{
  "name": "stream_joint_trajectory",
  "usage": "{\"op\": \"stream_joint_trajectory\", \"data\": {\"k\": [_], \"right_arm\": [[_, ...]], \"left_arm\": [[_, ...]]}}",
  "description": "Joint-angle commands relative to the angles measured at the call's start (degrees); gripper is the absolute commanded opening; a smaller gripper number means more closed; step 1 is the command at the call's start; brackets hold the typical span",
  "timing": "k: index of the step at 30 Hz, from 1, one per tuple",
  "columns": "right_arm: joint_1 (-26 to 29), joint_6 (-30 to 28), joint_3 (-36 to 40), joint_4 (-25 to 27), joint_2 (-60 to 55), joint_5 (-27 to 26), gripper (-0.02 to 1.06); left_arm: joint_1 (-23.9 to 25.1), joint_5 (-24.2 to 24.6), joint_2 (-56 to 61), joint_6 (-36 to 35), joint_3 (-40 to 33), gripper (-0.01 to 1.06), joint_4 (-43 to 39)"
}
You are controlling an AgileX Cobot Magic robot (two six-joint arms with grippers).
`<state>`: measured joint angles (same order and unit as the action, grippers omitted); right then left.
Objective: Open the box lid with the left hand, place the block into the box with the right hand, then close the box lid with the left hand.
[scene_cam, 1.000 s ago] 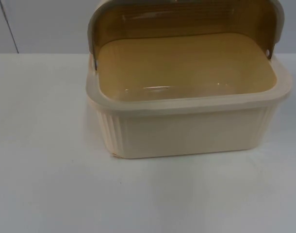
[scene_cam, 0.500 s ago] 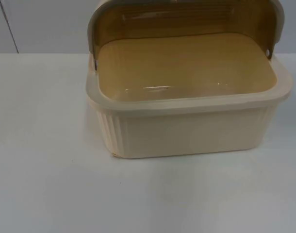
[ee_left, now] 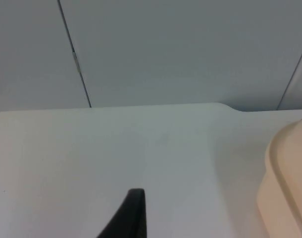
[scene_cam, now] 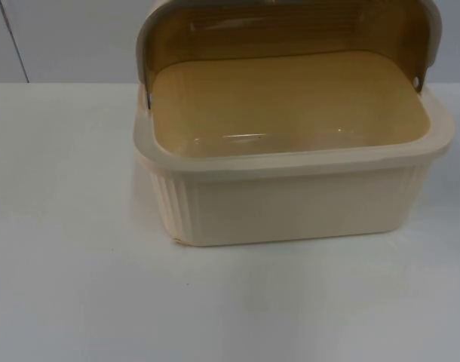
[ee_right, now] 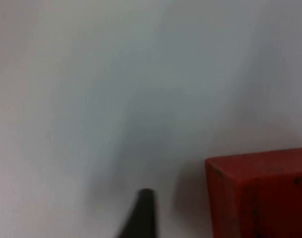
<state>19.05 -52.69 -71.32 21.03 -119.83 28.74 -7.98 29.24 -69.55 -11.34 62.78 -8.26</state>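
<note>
A cream ribbed box (scene_cam: 290, 204) stands on the white table (scene_cam: 64, 264) in the top view, its inside tan and bare. Its lid (scene_cam: 290, 23) is swung up at the back. The left wrist view catches a cream edge of the box (ee_left: 284, 183) beside a black fingertip (ee_left: 131, 213) over the table. In the right wrist view a red block (ee_right: 260, 193) lies on the table close to a black fingertip (ee_right: 141, 213); the block is beside it, not held.
A grey partition wall (scene_cam: 64, 38) with a vertical seam (ee_left: 74, 54) closes off the table's far edge.
</note>
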Motion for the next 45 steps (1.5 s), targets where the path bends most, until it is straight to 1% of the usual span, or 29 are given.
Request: {"op": "stream_joint_trajectory", "data": {"k": [1,2,5,6,8,10,11,13,15,16,19,20,21,22,24,26,27,29,31,32,34,36,37,39,41,42,43,44,45], "right_arm": [[0.33,-0.3,-0.42,0.09,0.13,0.9,0.51],[0.33,-0.3,-0.42,0.09,0.13,0.9,0.51],[0.33,2.69,-0.42,0.09,0.58,1.48,0.01],[0.33,2.69,-0.42,0.09,0.58,1.48,0.01],[0.33,4.48,-0.42,0.2,1.73,1.16,0.01],[0.33,5.71,-0.42,2.13,3.94,0.28,0.01],[0.33,5.71,-0.42,2.13,3.94,0.28,0.01],[0.33,5.71,-0.58,6.76,7.53,-0.63,0.01],[0.33,5.71,-1.19,9.79,11.1,-0.73,0.01],[0.33,5.71,-1.19,9.79,11.1,-0.73,0.01],[0.22,5.81,-2.85,14.66,17.09,0.28,0.01],[0.22,5.8,-3.96,17.32,20.23,1.63,0.01],[0.22,5.8,-3.96,17.32,20.23,1.63,0.01],[-0.29,6.02,-4.91,18.33,22.67,2.33,0.01],[-1.84,7.27,-6.75,18.32,27.44,3.7,0.01],[-4.49,8.33,-8.51,16.96,32.57,5.67,0.01],[-4.49,8.33,-8.51,16.96,32.57,5.67,0.01],[-8.47,9.8,-10.08,13.39,36.98,7.58,0.01],[-14.13,12.45,-10.45,8.64,41.59,8.34,0.01],[-14.13,12.45,-10.45,8.64,41.59,8.34,0.01],[-19.94,17.18,-10.45,2.34,45.1,9.85,0.01],[-26.07,24.89,-10.45,-3.28,47.83,11.69,0.01],[-26.07,24.89,-10.45,-3.28,47.83,11.69,0.01],[-30.99,30.8,-10.2,-7.66,49.51,13.16,0.01],[-35.43,36.81,-9.11,-9.15,50.79,13.27,0.01],[-37.02,38.22,-8.07,-9.59,51.02,13.41,0.01],[-37.02,38.22,-8.07,-9.59,51.02,13.41,0.01],[-39.71,38.82,-6.23,-10.24,51.41,13.4,0.01],[-40.52,39.03,-5.5,-10.63,51.41,13.4,0.01]], "left_arm": [[0.1,-0.02,0.27,-0.29,0.34,1.04,-0.27],[0.1,-0.02,0.27,-0.29,0.34,1.04,-0.27],[0.1,-0.02,0.27,-0.29,0.34,1.04,-0.27],[0.1,-0.02,0.27,-0.29,0.34,1.04,-0.27],[0.1,-0.02,0.27,-0.29,0.34,1.04,-0.27],[0.1,-0.02,0.27,-0.29,0.34,1.04,-0.27],[0.1,-0.02,0.27,-0.29,0.34,1.04,-0.27],[0.1,-0.01,0.27,-0.29,0.34,1.04,-0.74],[0.1,0.1,0.27,-0.29,0.34,1.04,-0.88],[0.1,0.1,0.27,-0.29,0.34,1.04,-0.88],[0.1,0.73,0.27,-0.29,0.34,1.04,-0.88],[0.1,1.09,0.27,-0.29,0.34,1.04,-0.88],[0.1,1.09,0.27,-0.29,0.34,1.04,-0.88],[0.1,1.36,0.27,-0.29,0.34,1.04,-0.88],[0.1,1.62,0.27,-0.29,0.34,1.04,-0.88],[0.1,1.75,0.27,-0.29,0.34,1.04,-0.88],[0.1,1.75,0.27,-0.29,0.34,1.04,-0.88],[0.1,1.75,0.27,-0.29,0.34,1.04,-0.35],[0.1,1.86,0.27,-0.29,0.34,1.04,0.42],[0.1,1.86,0.27,-0.29,0.34,1.04,0.42],[0.1,1.94,0.27,-0.29,0.34,1.04,1.35],[0.1,1.94,0.27,-0.29,0.34,1.04,1.85],[0.1,1.94,0.27,-0.29,0.34,1.04,1.85],[0.1,1.94,0.27,-0.29,0.34,1.04,1.85],[0.1,1.94,0.27,-0.29,0.34,1.04,1.85],[0.1,2.11,0.27,-0.29,0.34,1.04,1.83],[0.1,2.11,0.27,-0.29,0.34,1.04,1.83],[0.1,2.31,0.27,-0.29,0.34,1.04,2.0],[0.1,2.53,0.27,-0.29,0.34,1.04,1.99]]}}
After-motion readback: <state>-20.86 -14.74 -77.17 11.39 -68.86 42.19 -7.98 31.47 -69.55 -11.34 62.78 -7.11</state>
